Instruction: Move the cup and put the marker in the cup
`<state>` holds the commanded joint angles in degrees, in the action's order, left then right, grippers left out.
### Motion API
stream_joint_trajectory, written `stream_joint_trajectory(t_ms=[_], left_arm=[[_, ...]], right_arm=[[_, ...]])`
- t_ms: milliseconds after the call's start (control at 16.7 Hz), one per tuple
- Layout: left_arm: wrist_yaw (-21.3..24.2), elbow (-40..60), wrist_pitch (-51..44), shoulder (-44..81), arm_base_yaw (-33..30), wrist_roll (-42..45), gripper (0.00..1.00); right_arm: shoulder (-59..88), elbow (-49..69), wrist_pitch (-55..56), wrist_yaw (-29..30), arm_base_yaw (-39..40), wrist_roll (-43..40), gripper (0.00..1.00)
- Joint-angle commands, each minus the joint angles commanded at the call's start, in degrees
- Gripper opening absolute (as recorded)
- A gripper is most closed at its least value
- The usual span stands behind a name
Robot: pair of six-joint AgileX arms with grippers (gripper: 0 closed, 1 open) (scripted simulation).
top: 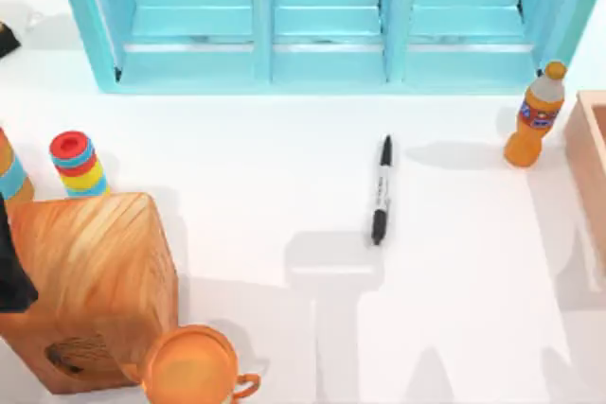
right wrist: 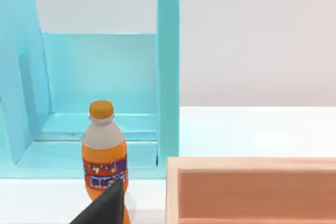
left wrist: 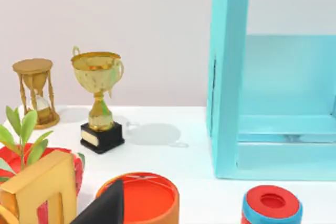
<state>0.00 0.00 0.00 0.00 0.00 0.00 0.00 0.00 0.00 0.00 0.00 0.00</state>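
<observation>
One marker (top: 381,190): slim and black with a pale label band round its middle. It lies flat on the white table (top: 284,167), just right of the centre of the top view, running nearly straight up and down the frame with its thin end toward the top. Nothing touches it.
Nearest neighbours: all stand well apart from the marker.
Shelf unit (top: 322,26): turquoise, with open compartments, across the top of the frame beyond the marker's thin end.
Bottle (top: 535,125): an orange drink bottle with a printed label, upright at the upper right, between the shelf unit and a wooden tray.
Wooden tray (top: 589,167): pale wood with raised walls, at the right edge of the frame.
Ring stack (top: 78,164): coloured rings with a red top, upright at the left.
Wooden block (top: 90,281): large, at the lower left, just below the ring stack.
Orange vessel (top: 194,366): round with a curled handle, at the bottom edge, touching or just beside the block; I cannot tell which.
Left claw (left wrist: 105,208): a dark part of it shows at the bottom of the left wrist view, in front of an orange-walled round container (left wrist: 142,198). Whether it is wide or narrow I cannot tell.
Behind it: a gold trophy (left wrist: 98,98) and an hourglass (left wrist: 35,93) stand on the table.
Right claw (right wrist: 105,205): a dark part of it shows at the bottom of the right wrist view, in front of the bottle. I cannot tell its state.
</observation>
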Motion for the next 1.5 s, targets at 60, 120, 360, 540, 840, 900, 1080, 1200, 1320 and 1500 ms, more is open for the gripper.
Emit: stream_joint_trajectory(t_ms=[60,120,360,540,840,900,1080,1200,1320,1500], left_arm=[[0.0,0.0,0.0,0.0,0.0,0.0,1.0],[0.0,0.0,0.0,0.0,0.0,0.0,1.0],[0.0,0.0,0.0,0.0,0.0,0.0,1.0],[0.0,0.0,0.0,0.0,0.0,0.0,1.0],[0.0,0.0,0.0,0.0,0.0,0.0,1.0],[0.0,0.0,0.0,0.0,0.0,0.0,1.0],[0.0,0.0,0.0,0.0,0.0,0.0,1.0],[0.0,0.0,0.0,0.0,0.0,0.0,1.0],[0.0,0.0,0.0,0.0,0.0,0.0,1.0],[0.0,0.0,0.0,0.0,0.0,0.0,1.0]], right_arm=[[0.0,0.0,0.0,0.0,0.0,0.0,1.0],[0.0,0.0,0.0,0.0,0.0,0.0,1.0],[6.0,6.1,-5.6,0.1,-1.7,-1.6,1.0],[17.0,16.8,-14.6,0.0,-4.2,-4.1,1.0],[45.9,40.7,-34.9,-0.1,-9.7,-9.3,1.0],[52.3,45.6,-39.2,-0.1,-10.8,-10.4,1.0],[70.1,59.4,-51.8,-0.1,-14.2,-13.6,1.0],[80.0,67.6,-59.2,-0.1,-16.2,-15.5,1.0],[88.3,75.2,-65.6,-0.1,-18.0,-17.3,1.0],[98.1,84.6,-72.7,0.0,-20.1,-19.4,1.0]])
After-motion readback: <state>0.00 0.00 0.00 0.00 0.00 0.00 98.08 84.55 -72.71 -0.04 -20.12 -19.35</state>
